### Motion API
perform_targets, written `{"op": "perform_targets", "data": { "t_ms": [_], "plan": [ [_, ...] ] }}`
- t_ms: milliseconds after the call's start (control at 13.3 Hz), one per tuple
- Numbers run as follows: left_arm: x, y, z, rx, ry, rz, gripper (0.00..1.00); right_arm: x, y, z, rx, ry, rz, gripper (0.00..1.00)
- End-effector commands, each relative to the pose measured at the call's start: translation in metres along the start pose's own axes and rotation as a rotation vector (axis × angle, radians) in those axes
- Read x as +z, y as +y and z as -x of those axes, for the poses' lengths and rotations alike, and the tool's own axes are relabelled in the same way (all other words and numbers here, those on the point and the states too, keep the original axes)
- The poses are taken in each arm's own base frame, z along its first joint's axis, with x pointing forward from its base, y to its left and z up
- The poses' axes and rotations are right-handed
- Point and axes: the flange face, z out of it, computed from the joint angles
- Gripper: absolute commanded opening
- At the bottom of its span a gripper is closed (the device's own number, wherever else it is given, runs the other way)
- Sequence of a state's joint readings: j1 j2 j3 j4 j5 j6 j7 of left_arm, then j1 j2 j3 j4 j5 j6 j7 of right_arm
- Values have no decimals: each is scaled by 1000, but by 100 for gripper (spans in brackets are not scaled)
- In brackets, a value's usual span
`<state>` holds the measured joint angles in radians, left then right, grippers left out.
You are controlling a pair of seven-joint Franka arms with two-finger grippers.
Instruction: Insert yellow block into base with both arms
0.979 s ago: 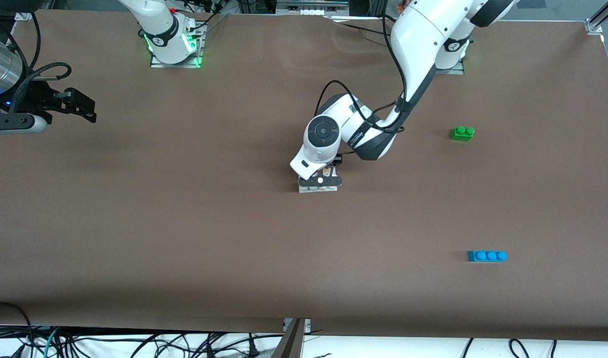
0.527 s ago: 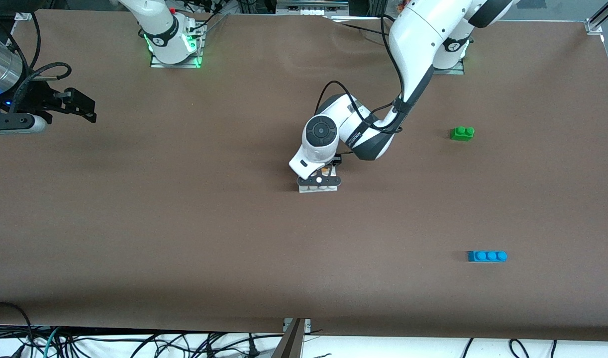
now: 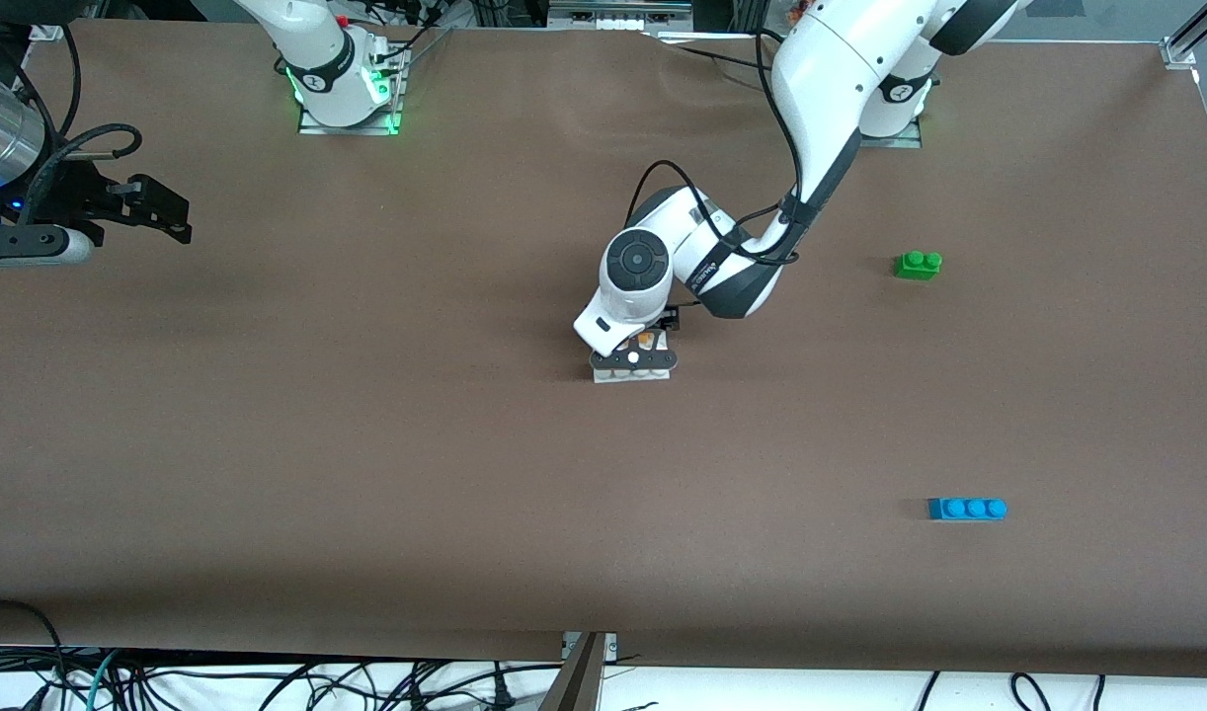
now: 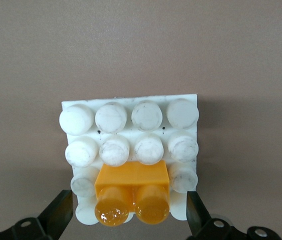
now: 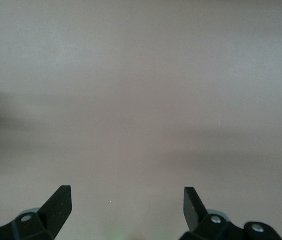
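Brown table covering [image 3: 366, 474], matte, spanning the whole work surface.

Item 1: the base [image 4: 131, 135], a white square plate with a grid of round studs, is laid flat near the middle of the table; in the front view only its edge [image 3: 631, 375] is seen beneath the left arm's hand.

Item 2: the yellow block [image 4: 132, 192], orange-yellow with two round studs, is seated on the studs of the base, at the base's edge closest to the wrist camera. It is flanked by the fingertips but is not touched by either.

Item 3: the left gripper [image 4: 129, 215], positioned low over the base, is spread wide; one fingertip is seen on each side of the block with a clear gap between finger and brick. Nothing is gripped.

Item 4: the right gripper [image 5: 127, 205], held over bare table toward the right arm's end, is likewise spread wide and empty; the arm is parked there, waiting [image 3: 159, 212].

Item 5: green two-stud brick [image 3: 918, 265], set on the table toward the left arm's end.

Item 6: blue three-stud brick [image 3: 967, 509], also toward the left arm's end, nearer to the front camera than the green brick and well apart from it.
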<state>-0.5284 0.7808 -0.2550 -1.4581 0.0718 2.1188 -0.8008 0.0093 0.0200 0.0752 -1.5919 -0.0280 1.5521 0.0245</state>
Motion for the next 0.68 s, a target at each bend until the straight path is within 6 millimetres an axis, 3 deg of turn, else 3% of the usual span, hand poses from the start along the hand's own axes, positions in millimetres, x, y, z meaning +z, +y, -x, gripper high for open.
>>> {"op": "perform_targets", "data": {
  "t_ms": [0,151,301,602],
  "plan": [
    [-46,-12,-7,-17,24,-28,100,-4,1,-1,-14,7,-18,99],
    [-110,-54,-24,-55,31,-30,100,-4,1,-1,-14,7,-18,99],
    [-162,-87,-28,-42,31,-36,100,-4,1,-1,-14,7,-18,99],
    [-260,-185,-46,12,-31,-77,100,-4,1,-1,-14,7,-18,99]
  ]
}}
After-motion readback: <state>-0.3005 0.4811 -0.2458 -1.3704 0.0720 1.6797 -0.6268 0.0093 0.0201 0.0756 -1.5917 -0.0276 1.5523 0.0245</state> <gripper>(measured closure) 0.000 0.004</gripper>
